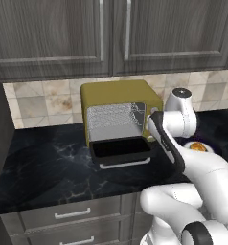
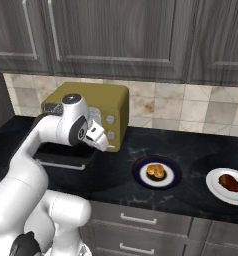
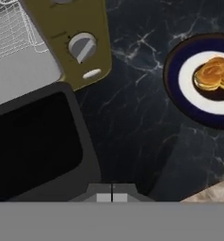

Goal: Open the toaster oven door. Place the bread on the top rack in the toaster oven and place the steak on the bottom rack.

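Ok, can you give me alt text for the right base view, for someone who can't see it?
The toaster oven door hangs open in front of the mustard-yellow toaster oven on a dark marble counter, partly hidden by the white arm. To the right, the bread sits on a blue-rimmed plate and the steak on a white plate.

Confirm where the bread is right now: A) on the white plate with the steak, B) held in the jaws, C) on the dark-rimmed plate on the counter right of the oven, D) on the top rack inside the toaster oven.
C: the bread sits on the dark-rimmed plate on the counter, right of the toaster oven, whose door hangs open.
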